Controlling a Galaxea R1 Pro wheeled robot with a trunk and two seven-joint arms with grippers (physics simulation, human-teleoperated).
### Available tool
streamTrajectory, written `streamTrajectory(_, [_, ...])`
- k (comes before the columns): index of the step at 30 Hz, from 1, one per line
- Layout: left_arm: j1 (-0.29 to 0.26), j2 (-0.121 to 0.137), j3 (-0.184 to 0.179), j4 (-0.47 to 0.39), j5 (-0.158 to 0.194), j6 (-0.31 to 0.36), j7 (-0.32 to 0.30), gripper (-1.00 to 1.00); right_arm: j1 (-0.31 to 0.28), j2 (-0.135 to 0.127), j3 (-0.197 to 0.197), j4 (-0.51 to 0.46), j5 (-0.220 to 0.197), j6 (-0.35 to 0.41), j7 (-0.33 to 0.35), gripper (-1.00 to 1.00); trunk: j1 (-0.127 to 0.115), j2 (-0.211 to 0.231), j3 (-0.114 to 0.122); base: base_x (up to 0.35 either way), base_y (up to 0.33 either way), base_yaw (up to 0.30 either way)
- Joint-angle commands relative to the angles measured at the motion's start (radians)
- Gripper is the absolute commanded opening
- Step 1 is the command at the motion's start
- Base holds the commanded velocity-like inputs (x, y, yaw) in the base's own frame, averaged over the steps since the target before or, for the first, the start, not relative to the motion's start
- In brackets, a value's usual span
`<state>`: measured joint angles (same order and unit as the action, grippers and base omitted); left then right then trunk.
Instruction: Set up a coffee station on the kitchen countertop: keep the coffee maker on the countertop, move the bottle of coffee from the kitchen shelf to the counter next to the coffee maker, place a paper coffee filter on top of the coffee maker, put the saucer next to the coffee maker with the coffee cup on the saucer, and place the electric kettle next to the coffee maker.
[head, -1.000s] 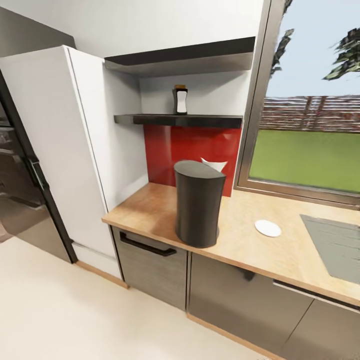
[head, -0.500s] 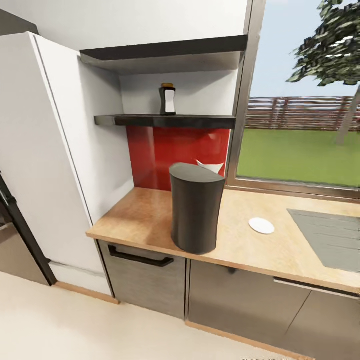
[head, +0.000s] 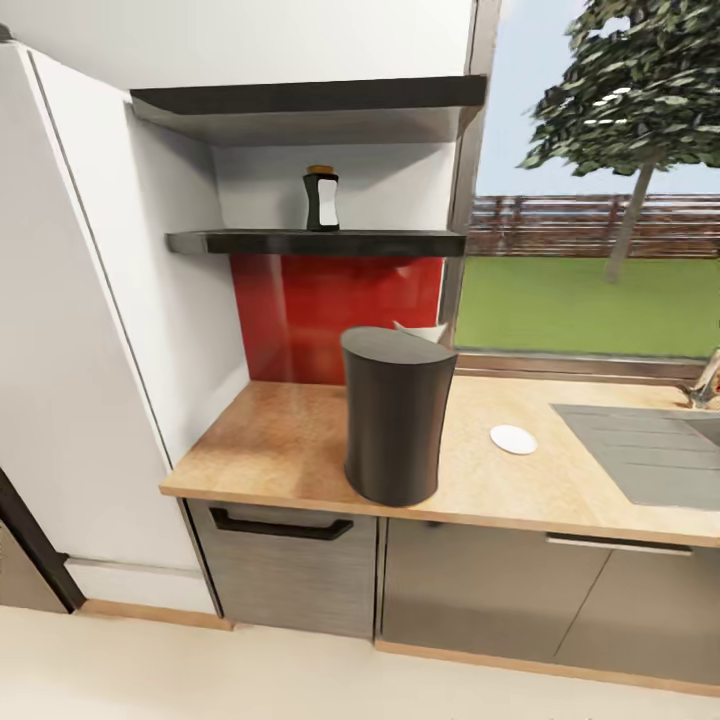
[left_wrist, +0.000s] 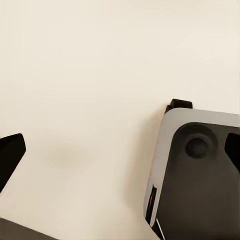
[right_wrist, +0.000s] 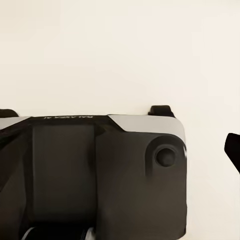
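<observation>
Coffee maker (head: 396, 415) stands upright on the kitchen countertop (head: 290, 440), near its front edge. Saucer (head: 513, 439) lies flat on the counter, a short gap from it, between it and the steel sink (head: 640, 450). Bottle of coffee (head: 321, 200) stands on the dark shelf (head: 320, 241) above the red backsplash (head: 330, 300). Wrist views look down at cream floor (left_wrist: 90, 75) and robot base (right_wrist: 100, 170); dark finger tips sit at the frame edges, jaw state cannot be told

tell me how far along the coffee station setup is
Done: the tall dark grey coffee maker and the flat white saucer sit on the light-wood countertop. Nothing is in hand. Left: the small dark coffee bottle is on the black shelf; filter, cup and kettle remain.
</observation>
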<state>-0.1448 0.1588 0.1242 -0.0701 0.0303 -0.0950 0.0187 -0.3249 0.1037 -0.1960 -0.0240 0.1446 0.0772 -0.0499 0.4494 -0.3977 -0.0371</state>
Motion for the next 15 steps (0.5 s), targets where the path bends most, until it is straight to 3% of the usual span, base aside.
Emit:
streamTrajectory(1, [-0.001,0.000,0.003,0.001,0.003,-0.003,0.000,1.00,0.000,0.001,-0.008,-0.002,0.011,0.006,-0.003,1.00,0.001,-0.002,-0.002,0.000,0.339,-0.053])
streamTrajectory(15, [-0.001,0.000,0.003,0.001,0.001,-0.001,0.000,1.00,0.000,0.001,-0.008,-0.002,0.013,0.005,0.000,1.00,0.001,-0.002,-0.002,-0.001,0.339,-0.006])
